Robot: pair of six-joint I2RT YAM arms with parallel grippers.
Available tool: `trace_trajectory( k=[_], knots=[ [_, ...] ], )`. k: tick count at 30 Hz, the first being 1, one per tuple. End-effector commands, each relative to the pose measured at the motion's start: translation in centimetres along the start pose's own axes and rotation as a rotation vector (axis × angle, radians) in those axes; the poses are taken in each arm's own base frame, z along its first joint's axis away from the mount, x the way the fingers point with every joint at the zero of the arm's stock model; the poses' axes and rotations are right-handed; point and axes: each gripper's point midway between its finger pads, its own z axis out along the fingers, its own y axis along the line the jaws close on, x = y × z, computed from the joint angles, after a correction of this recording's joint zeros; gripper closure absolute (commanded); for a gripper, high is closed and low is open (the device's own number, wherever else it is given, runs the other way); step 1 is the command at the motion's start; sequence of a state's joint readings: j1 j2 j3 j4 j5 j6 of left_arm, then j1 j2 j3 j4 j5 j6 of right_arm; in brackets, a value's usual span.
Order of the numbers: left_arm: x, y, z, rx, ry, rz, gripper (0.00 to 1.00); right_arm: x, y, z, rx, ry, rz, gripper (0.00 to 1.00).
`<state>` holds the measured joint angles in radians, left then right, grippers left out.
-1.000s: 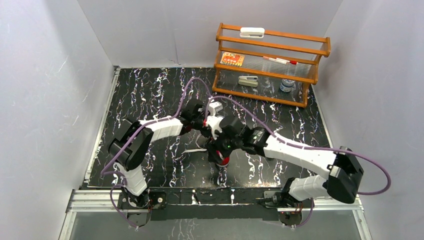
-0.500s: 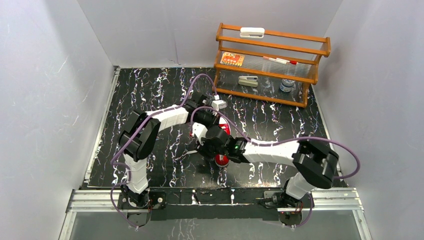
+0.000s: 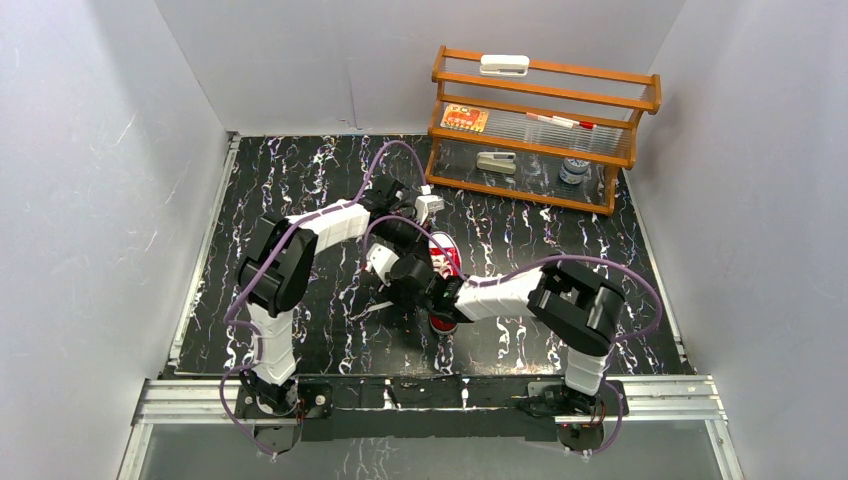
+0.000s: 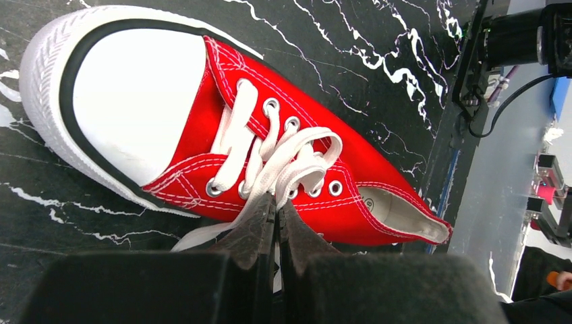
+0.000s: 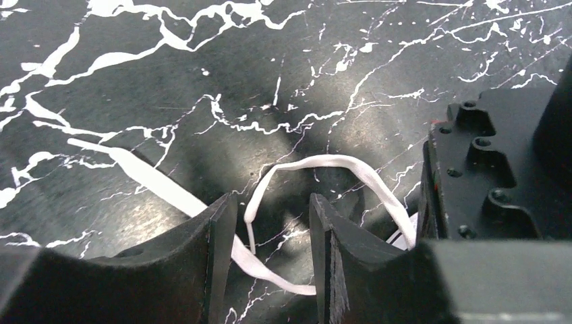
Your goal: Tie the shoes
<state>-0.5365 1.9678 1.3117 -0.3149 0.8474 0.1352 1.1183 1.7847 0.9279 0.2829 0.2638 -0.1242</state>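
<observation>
The red sneaker [image 3: 447, 256] lies mid-table, mostly hidden under both arms. In the left wrist view the sneaker [image 4: 202, 115] shows its white toe cap at upper left and its white laces [image 4: 283, 155]. My left gripper [image 4: 276, 206] is shut on a lace loop beside the eyelets; in the top view it [image 3: 418, 234] sits at the shoe's far side. My right gripper [image 5: 273, 209] is open, low over the table, with loose white lace ends [image 5: 324, 162] lying between its fingers. In the top view it [image 3: 398, 290] is left of the shoe.
A wooden shelf rack [image 3: 545, 130] with small items stands at the back right. Grey walls enclose the black marbled table [image 3: 290, 190]. A black arm part [image 5: 485, 169] is close on the right of my right gripper.
My right arm has folded and swung left, bringing its gripper off the shoe to the loose lace ends. My left gripper has stayed about where it was at the shoe.
</observation>
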Motion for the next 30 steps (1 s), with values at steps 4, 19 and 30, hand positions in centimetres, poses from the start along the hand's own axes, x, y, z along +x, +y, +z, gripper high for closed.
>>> trace_trajectory(
  k=[4, 19, 30],
  knots=[
    [-0.5, -1.1, -0.2, 0.061, 0.007, -0.003, 1.0, -1.8, -2.0, 2.0, 0.141, -0.037, 0.041, 0.51],
    [0.7, -1.0, -0.8, 0.027, 0.027, 0.008, 1.0, 1.6, 3.1, 1.4, -0.164, 0.09, 0.09, 1.0],
    [0.7, -0.8, -1.6, -0.04, 0.024, -0.008, 1.0, -1.5, 4.7, -3.0, -0.41, -0.004, 0.042, 1.0]
  ],
)
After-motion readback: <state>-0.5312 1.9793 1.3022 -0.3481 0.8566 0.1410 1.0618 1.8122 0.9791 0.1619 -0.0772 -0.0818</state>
